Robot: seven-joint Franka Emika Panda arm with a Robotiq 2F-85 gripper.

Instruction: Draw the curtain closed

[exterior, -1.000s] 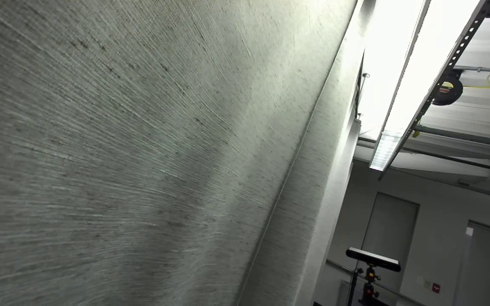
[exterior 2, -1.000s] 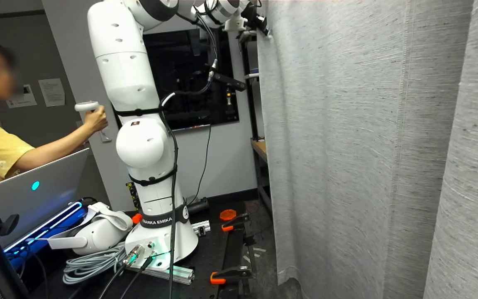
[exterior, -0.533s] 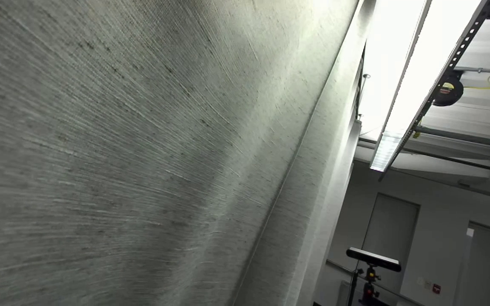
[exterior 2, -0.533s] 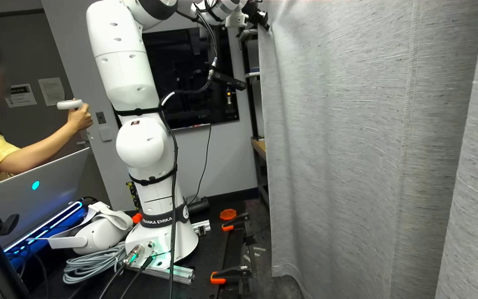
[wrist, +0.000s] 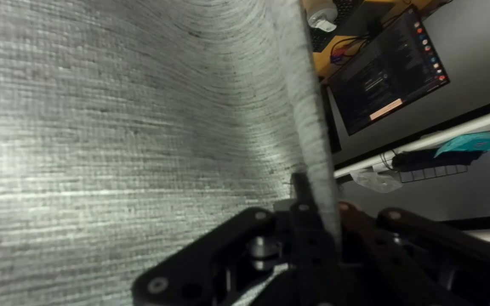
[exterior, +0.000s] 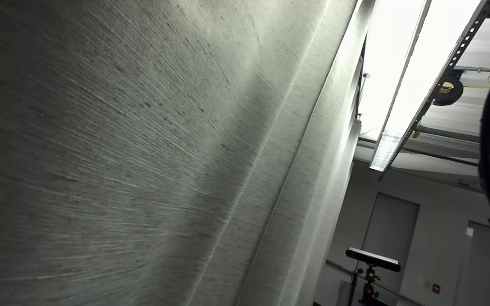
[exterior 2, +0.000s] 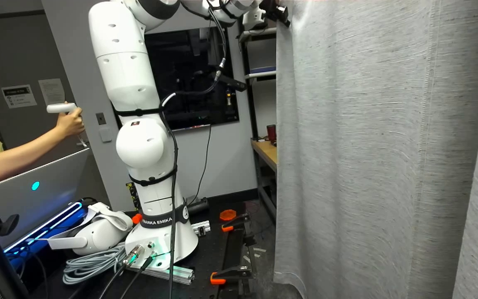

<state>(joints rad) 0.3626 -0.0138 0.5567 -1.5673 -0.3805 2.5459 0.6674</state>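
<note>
So, your claw (wrist: 322, 196) pinches just the edge of the grey curtain (exterior 2: 367, 145).
Pull fast and the curtain below the claw may lag, tugging the edge free.

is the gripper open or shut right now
The gripper looks shut on the curtain: in the wrist view, its edge runs between the fingers, one close on each side.
</note>
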